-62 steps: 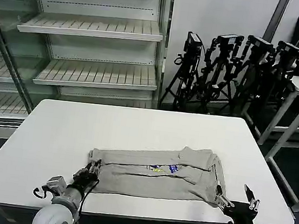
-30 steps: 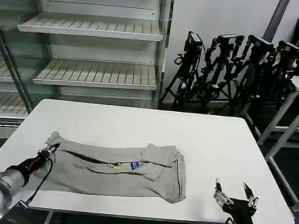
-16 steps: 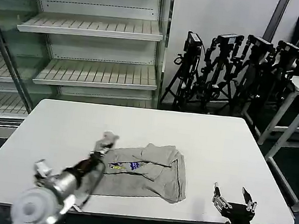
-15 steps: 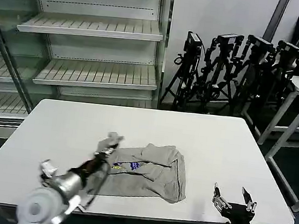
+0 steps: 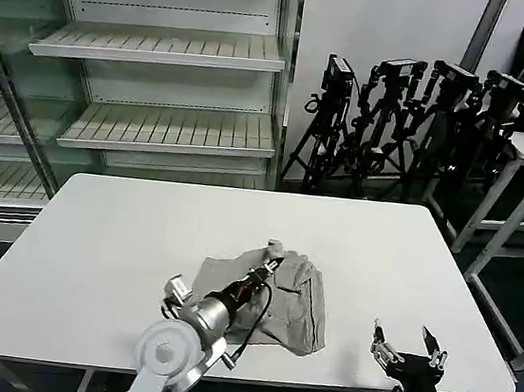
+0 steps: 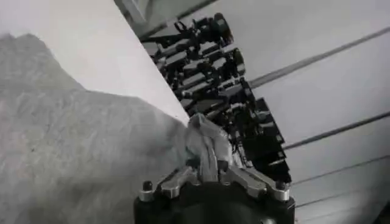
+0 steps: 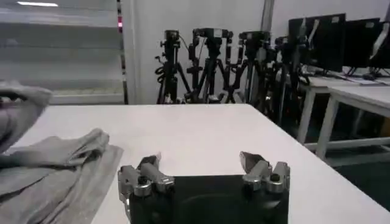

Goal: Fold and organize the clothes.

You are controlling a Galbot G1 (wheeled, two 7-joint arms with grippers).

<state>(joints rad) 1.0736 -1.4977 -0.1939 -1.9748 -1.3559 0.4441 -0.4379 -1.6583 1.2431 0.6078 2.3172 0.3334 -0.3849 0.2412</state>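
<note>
The left gripper (image 5: 265, 269), pinching a fold of the T-shirt (image 5: 293, 295), has carried it rightward across the garment, halving it near the tabletop's (image 5: 105, 225) front edge; the right gripper (image 5: 403, 345) waits spread at the front-right corner.

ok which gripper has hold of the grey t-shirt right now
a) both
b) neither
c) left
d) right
c: the left gripper is shut on a bunch of the T-shirt fabric, while the right gripper sits open near the table edge, apart from the cloth.
</note>
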